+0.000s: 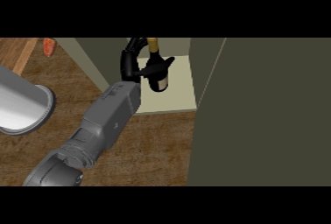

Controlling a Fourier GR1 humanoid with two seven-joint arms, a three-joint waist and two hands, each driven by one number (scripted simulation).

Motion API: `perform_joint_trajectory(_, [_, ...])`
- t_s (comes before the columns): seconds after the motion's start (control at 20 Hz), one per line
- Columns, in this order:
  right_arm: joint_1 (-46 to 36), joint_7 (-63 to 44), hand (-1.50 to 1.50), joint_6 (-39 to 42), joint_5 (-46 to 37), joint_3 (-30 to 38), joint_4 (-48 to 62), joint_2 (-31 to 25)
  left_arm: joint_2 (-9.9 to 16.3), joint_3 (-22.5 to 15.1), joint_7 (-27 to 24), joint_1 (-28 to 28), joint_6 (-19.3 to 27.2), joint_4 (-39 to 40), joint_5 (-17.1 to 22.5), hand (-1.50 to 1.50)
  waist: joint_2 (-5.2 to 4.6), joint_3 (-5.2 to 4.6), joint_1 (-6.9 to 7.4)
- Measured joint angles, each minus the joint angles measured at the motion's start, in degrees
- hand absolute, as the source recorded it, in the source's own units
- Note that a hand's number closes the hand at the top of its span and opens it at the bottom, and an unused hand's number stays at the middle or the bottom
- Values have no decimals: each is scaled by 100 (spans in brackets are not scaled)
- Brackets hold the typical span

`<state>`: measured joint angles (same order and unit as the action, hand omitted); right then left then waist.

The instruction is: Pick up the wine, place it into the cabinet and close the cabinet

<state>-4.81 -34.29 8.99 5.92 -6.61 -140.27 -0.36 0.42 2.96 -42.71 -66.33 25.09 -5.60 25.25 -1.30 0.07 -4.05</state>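
The wine bottle (157, 81) is dark with a gold neck and a pale label. It is held inside the open cabinet, over the pale shelf floor (174, 98); whether it rests on the shelf I cannot tell. My left hand (134, 61) reaches in from the lower left on a grey forearm. Its black fingers curl round the bottle's left side and the thumb crosses the bottle's shoulder. The cabinet's dark olive door (265, 113) stands open and fills the right of the view. My right hand does not show.
A large shiny grey cylinder (22, 103) stands at the left edge on the brown wooden counter (155, 148). A small orange object (49, 46) lies at the far left. The cabinet's left wall (97, 59) is close beside my forearm.
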Motion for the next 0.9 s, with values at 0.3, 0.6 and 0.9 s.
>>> perform_joint_trajectory(0.3, [-90, -24, -150, -1, 13, 87, 9, -33, -4, -62, -88, 98, 231, 127, -138, -150, -27, -6, -37])
perform_joint_trajectory(0.6, [-19, 30, -150, 37, 26, 3, 12, -20, 8, 13, -271, 183, 151, 20, -127, -150, -17, 8, -68])
perform_joint_trajectory(0.9, [-20, 50, -150, 40, 42, 46, 9, -20, -4, 84, -388, 233, 61, -1, -122, -150, -26, 4, -80])
